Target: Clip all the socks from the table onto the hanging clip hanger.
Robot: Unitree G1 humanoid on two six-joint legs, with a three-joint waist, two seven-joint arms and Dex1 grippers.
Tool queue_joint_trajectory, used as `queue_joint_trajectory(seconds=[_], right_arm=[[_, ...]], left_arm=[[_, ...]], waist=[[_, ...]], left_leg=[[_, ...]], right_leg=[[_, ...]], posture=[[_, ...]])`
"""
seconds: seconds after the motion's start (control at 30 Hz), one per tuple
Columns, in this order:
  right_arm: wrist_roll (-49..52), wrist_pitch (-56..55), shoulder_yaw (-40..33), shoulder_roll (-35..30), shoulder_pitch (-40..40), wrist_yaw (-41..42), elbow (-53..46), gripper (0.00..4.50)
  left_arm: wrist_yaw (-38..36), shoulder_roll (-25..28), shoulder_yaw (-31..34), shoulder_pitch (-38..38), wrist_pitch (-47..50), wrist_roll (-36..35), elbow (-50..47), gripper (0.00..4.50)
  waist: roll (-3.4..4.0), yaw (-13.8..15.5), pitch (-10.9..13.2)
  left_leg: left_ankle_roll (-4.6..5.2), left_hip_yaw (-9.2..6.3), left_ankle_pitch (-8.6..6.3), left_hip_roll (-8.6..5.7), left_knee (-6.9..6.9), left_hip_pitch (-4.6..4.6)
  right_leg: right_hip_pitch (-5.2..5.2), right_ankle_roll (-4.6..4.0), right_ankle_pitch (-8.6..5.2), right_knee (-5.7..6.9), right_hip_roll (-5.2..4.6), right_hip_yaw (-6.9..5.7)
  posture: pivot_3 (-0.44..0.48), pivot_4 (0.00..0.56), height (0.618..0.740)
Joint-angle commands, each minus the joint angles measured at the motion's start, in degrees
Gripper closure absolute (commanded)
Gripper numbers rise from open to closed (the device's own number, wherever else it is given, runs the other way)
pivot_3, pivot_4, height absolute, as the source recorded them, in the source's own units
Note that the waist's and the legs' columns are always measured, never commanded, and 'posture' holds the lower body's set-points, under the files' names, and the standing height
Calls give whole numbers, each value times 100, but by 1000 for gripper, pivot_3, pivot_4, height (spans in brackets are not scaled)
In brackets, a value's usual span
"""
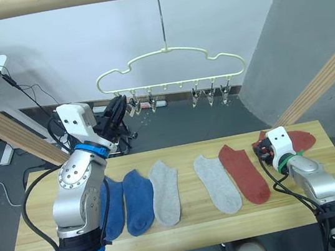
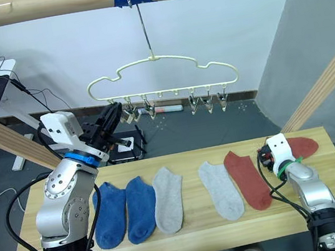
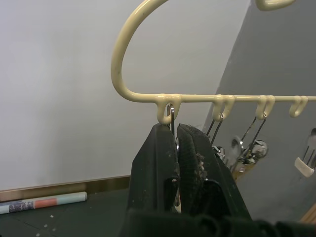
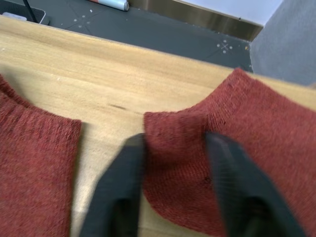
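left end effector (image 3: 175, 148) pinching clip (image 3: 170, 114) | right end effector (image 4: 175, 163) astride red sock (image 4: 237, 148)

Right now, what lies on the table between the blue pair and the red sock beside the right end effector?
Two light grey socks and one more red sock, seen in both eye views.

two royal blue knit socks (image 1: 128, 201), two light grey knit socks (image 1: 165, 192), two rust red knit socks (image 1: 244, 171), pale yellow wire clip hanger (image 1: 170, 62), yellowish grained plank table (image 1: 195, 228).
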Motion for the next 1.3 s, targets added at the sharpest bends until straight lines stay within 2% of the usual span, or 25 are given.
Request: queue_joint_trajectory(seconds=[0.03,0.07,0.23,0.33,0.47,0.6,0.7,0.77,0.87,1.07,1.17,1.23,1.27,1.3], right_arm=[[47,318,-86,81,260,-70,-68,4114],[77,362,-101,87,306,-63,-163,4461],[245,962,-272,139,584,-100,-885,4485],[563,2213,-581,468,833,-529,-2114,4485],[953,3672,-1265,1519,741,-1405,-3344,4485],[1290,4298,-2301,3322,31,-2681,-3688,4485],[1576,4147,-2617,3849,-246,-3258,-3560,4485],[1749,3973,-2730,3957,-317,-3507,-3430,4485],[1965,3967,-2874,3924,-302,-3663,-3388,3896],[2510,4143,-2771,3718,-102,-3659,-3625,1806],[2655,4258,-2663,3506,29,-3548,-3696,957],[2708,4322,-2176,3021,212,-3089,-3892,233],[2523,4097,-1548,2373,424,-2574,-4096,20],[2281,3765,-906,1600,704,-1954,-4298,20]], left_arm=[[-165,149,88,-33,32,-244,-441,4500],[-189,189,109,-45,65,-281,-443,4500],[-236,281,121,-65,145,-371,-454,4500],[-289,341,121,-10,206,-440,-511,4500],[-323,370,125,44,245,-469,-555,4500],[-352,366,97,84,252,-466,-560,4500],[-356,370,83,96,248,-452,-563,4500],[-352,370,81,106,254,-443,-574,4500],[-367,388,87,152,242,-424,-589,4500],[-393,383,96,210,234,-411,-607,4500],[-394,369,79,226,229,-407,-626,4500],[-403,372,76,229,235,-415,-637,4500],[-407,376,78,232,239,-418,-643,4500],[-409,380,82,234,242,-417,-650,4500]], waist=[[0,1,0],[0,1,0],[0,16,0],[0,32,0],[14,53,9],[28,73,16],[35,140,21],[37,127,21],[40,104,23],[45,98,26],[45,98,26],[46,97,26],[46,101,26],[56,110,32]], left_leg=[[0,0,0,0,0,0],[0,0,0,0,0,0],[0,-2,0,1,-2,-1],[0,-5,0,9,-4,-4],[0,-7,0,24,-7,-3],[-1,-10,0,24,-7,-5],[0,-10,0,8,-8,-12],[0,-5,0,3,-8,-17],[0,1,0,-1,-15,-17],[0,14,0,7,-15,-21],[1,15,0,6,-15,-20],[1,15,0,6,-16,-20],[1,15,0,5,-19,-21],[1,14,0,7,-20,-22]], right_leg=[[0,0,0,0,0,0],[0,0,0,0,0,1],[0,0,0,-2,0,0],[-2,0,0,-2,-1,0],[-6,-1,0,2,3,1],[-8,-2,1,3,3,-1],[-11,0,1,-6,-6,-4],[-17,0,0,-6,-8,0],[-29,0,0,0,-1,2],[-39,-1,1,4,3,15],[-39,-1,1,4,2,15],[-41,-1,1,4,3,15],[-43,-1,0,3,4,14],[-43,-1,0,0,8,11]], posture=[[-211,299,740],[-211,299,740],[-211,299,740],[-208,302,740],[-208,302,740],[-211,303,740],[-200,304,740],[-200,304,740],[-190,305,740],[-193,306,740],[-198,306,740],[-199,305,740],[-198,305,740],[-197,305,740]])
